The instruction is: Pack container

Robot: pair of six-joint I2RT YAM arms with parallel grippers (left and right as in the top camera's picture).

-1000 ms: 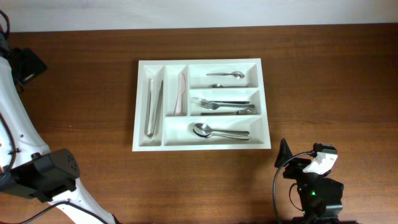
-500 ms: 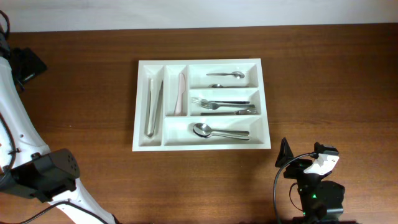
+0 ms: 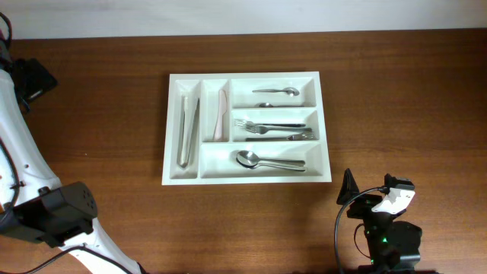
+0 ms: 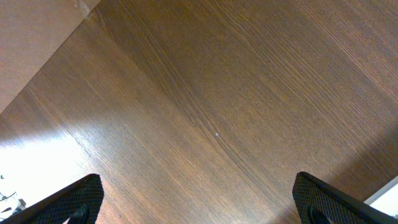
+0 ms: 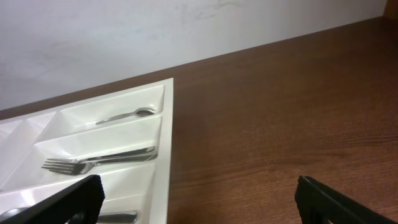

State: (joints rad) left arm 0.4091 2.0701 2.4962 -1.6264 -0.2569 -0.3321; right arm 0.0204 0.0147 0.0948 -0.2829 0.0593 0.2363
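Observation:
The container, a white cutlery tray, lies in the middle of the table. Its two narrow compartments hold tongs and a knife. The long ones hold small spoons, forks and large spoons. My right arm stands near the front edge, below the tray's right corner. The right gripper is open and holds nothing; it faces the tray's right rim. My left gripper hangs open over bare wood at the far left, with nothing between its fingers.
The left arm's white link and black base fill the table's left edge. A pale wall runs behind the table's far edge. Bare wood lies right of the tray.

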